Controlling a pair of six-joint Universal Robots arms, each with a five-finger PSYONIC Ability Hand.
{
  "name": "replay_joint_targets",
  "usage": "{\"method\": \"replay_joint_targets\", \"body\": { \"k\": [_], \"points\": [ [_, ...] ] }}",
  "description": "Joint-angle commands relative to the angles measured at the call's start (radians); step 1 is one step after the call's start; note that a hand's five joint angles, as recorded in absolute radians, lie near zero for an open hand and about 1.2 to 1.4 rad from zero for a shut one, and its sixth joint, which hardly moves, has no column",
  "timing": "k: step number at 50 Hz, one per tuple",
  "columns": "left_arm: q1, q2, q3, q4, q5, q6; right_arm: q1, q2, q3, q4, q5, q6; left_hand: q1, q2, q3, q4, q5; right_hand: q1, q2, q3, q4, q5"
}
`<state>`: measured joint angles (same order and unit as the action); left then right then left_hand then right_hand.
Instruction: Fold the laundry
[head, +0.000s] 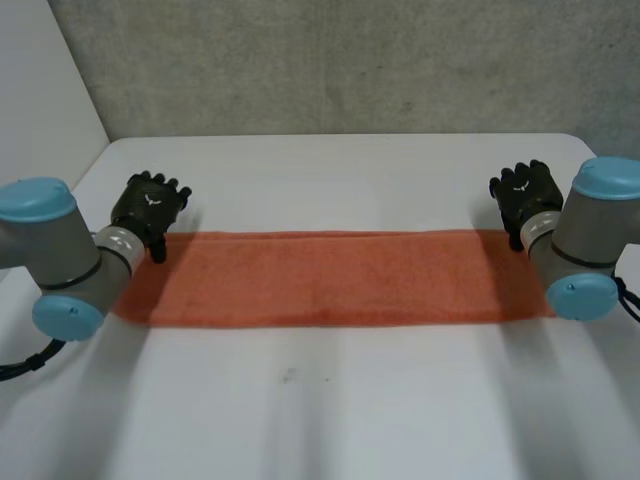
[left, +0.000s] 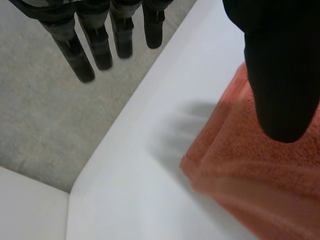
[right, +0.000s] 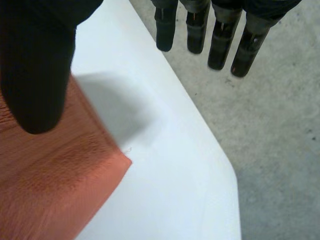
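Arms (head: 70, 262) cover ends of towel (head: 330, 278) | left hand (head: 150, 205), right hand (head: 525, 195) released over those ends | white bench (head: 330, 410) under towel, grey wall (head: 350, 60) behind

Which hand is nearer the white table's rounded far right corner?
Right. The right hand is by the white table's corner, at the orange terry towel's right end; the left hand is at its opposite end.

White table (head: 330, 400); grey concrete wall (head: 350, 60) behind it.

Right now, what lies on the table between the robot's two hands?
A long orange towel lies flat across the whole stretch from the left hand to the right hand; the head view shows it.
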<state>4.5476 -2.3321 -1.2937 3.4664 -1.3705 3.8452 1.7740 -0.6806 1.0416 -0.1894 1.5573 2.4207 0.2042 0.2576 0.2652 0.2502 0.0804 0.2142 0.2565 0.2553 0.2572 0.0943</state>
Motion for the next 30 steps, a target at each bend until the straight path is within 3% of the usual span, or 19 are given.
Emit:
{"method": "replay_joint_targets", "body": {
  "k": [1,8,15,18,23,30],
  "points": [
    [-0.012,0.056,-0.079,0.069,0.001,-0.004,-0.004,-0.077,0.067,0.001,0.018,0.152,-0.030,-0.083,-0.091,-0.076,-0.080,-0.040,-0.082,-0.081,-0.083,-0.094],
    [-0.007,0.198,-0.206,0.066,0.001,-0.006,-0.013,-0.252,0.225,0.018,0.000,0.261,-0.030,-0.083,-0.091,-0.076,-0.080,-0.040,-0.082,-0.081,-0.083,-0.094],
    [-0.009,0.335,-0.351,0.071,0.004,-0.053,-0.128,-0.437,0.452,0.120,-0.118,0.270,-0.030,-0.083,-0.091,-0.076,-0.080,-0.040,-0.082,-0.081,-0.083,-0.094],
    [-0.009,0.375,-0.404,0.074,0.004,-0.122,-0.156,-0.451,0.495,0.162,-0.152,0.268,-0.030,-0.083,-0.091,-0.076,-0.080,-0.021,-0.063,-0.062,-0.064,-0.076],
    [-0.012,0.419,-0.464,0.076,0.005,-0.271,-0.206,-0.452,0.561,0.196,-0.220,0.262,-0.030,-0.083,-0.091,-0.076,-0.080,0.202,0.160,0.161,0.159,0.147],
    [-0.012,0.419,-0.489,0.077,0.001,-0.335,-0.245,-0.421,0.572,0.130,-0.279,0.258,-0.030,-0.083,-0.091,-0.076,-0.080,0.437,0.395,0.396,0.394,0.382]
  ]
}}
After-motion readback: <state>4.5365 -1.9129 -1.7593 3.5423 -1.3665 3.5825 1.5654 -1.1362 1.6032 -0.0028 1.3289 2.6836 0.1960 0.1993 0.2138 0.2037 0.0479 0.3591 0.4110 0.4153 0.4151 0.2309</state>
